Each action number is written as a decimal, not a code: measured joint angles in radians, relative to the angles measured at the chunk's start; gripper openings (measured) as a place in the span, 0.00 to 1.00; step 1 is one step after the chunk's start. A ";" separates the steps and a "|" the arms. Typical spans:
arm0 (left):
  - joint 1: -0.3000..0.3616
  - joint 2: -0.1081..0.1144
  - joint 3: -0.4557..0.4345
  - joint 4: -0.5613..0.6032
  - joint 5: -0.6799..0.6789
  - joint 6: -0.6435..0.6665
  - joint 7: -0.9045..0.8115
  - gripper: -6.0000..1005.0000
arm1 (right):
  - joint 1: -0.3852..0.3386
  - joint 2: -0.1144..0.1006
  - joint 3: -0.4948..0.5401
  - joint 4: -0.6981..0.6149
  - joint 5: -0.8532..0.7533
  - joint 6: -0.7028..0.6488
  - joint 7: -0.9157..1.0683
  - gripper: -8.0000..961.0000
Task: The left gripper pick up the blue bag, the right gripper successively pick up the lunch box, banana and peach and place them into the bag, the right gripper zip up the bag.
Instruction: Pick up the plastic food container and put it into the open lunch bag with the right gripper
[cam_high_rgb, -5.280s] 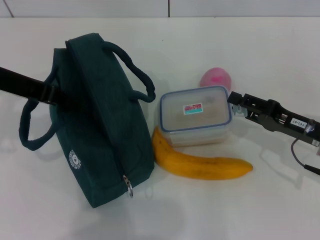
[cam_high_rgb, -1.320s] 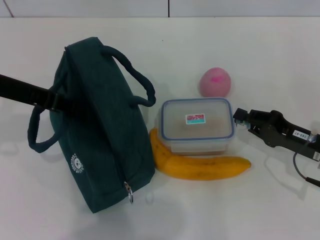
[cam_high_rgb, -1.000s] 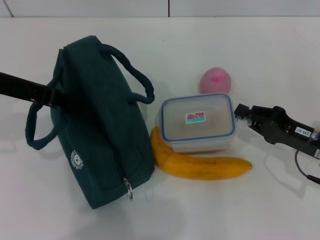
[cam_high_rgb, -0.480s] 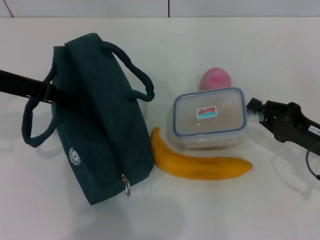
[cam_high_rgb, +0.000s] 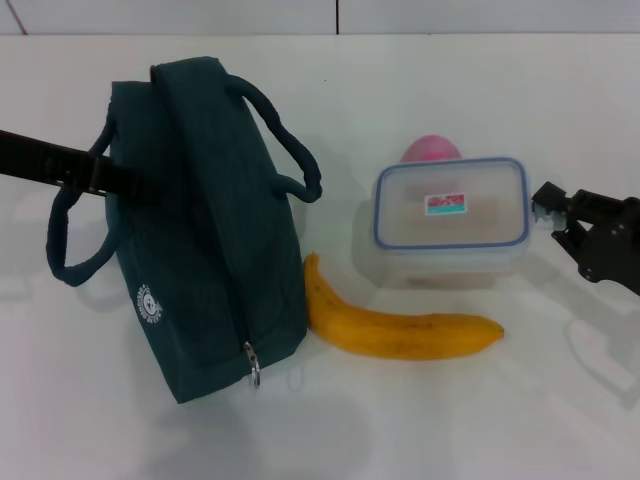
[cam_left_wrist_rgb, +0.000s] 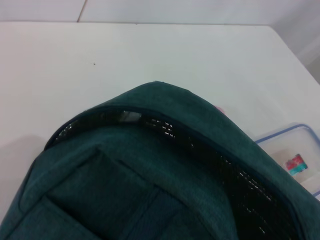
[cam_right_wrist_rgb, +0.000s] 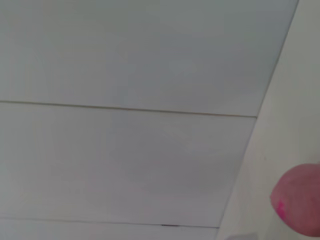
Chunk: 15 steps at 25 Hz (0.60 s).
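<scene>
Lifted rightward — lunch box (cam_high_rgb: 452, 222) held at right tool (cam_high_rgb: 545, 205).

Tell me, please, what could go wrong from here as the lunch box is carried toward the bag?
1. The right gripper holds the lunch box only at one end, so the box may tilt or slip.
2. In the head view the blue bag shows little opening, so the box could catch on the rim.
3. Passing low, the box might knock the banana or the peach.
</scene>
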 joint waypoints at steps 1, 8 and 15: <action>-0.001 0.001 0.000 0.000 -0.002 0.000 -0.001 0.05 | -0.003 0.000 0.000 0.000 0.006 -0.008 0.004 0.11; -0.010 0.000 0.000 0.002 -0.009 0.001 -0.003 0.05 | -0.009 0.000 0.000 0.012 0.063 -0.090 0.022 0.11; -0.012 -0.005 0.000 0.002 -0.013 0.001 -0.004 0.05 | -0.015 0.004 0.000 0.025 0.128 -0.177 0.027 0.11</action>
